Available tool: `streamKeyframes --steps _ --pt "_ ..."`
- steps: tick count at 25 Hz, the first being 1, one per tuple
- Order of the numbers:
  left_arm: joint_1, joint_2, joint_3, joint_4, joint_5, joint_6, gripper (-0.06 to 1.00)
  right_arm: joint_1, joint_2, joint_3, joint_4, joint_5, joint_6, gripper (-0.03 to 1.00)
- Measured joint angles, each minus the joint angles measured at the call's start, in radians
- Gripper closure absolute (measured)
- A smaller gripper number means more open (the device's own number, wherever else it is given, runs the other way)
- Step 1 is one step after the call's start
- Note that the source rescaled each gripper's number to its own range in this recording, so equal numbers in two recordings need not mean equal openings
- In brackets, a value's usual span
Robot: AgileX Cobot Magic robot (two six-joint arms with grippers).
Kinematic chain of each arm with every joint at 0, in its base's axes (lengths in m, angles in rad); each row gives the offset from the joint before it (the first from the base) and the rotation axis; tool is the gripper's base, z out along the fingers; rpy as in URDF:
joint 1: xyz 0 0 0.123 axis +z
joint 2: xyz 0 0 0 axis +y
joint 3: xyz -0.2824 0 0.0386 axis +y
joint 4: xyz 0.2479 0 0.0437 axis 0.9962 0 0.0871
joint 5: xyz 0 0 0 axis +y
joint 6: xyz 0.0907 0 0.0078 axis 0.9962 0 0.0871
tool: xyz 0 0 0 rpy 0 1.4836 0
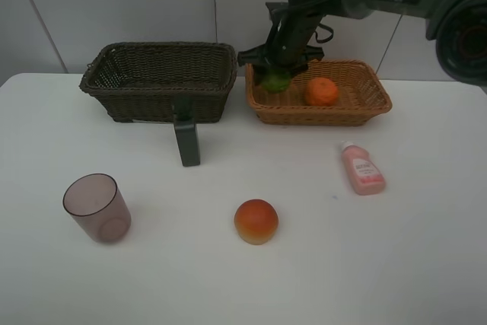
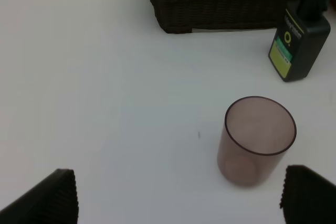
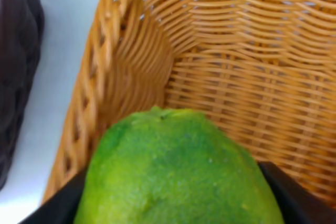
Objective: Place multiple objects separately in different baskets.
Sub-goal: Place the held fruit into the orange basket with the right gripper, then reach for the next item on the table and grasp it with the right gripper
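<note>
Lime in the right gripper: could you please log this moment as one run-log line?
right gripper: shut on lime, over tan basket | mandarin: in tan basket | left gripper: open, near cup

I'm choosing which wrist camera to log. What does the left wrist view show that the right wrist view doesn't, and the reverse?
Only the left wrist view: the translucent mauve cup, the dark green bottle and the open left gripper. Only the right wrist view: the green lime-like fruit clamped in the right gripper, over the light tan basket. Both: the dark brown basket and the white table.
</note>
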Motion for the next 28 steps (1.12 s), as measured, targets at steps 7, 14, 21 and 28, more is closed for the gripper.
streamKeyframes --steps 7,14,21,28 --pt "0.000 0.000 0.000 0.000 0.000 0.000 -0.06 -0.009 0.005 0.000 -0.002 -0.001 0.000 0.51" --pt "0.000 0.000 0.000 0.000 0.000 0.000 -0.06 -0.009 0.000 -0.001 -0.002 0.021 0.000 -0.02" --pt "0.000 0.000 0.000 0.000 0.000 0.000 -0.06 0.027 -0.109 0.018 -0.020 0.219 -0.132 -0.03" --pt "0.000 0.000 0.000 0.000 0.000 0.000 -0.06 0.109 -0.276 0.244 0.007 0.273 -0.486 -0.03"
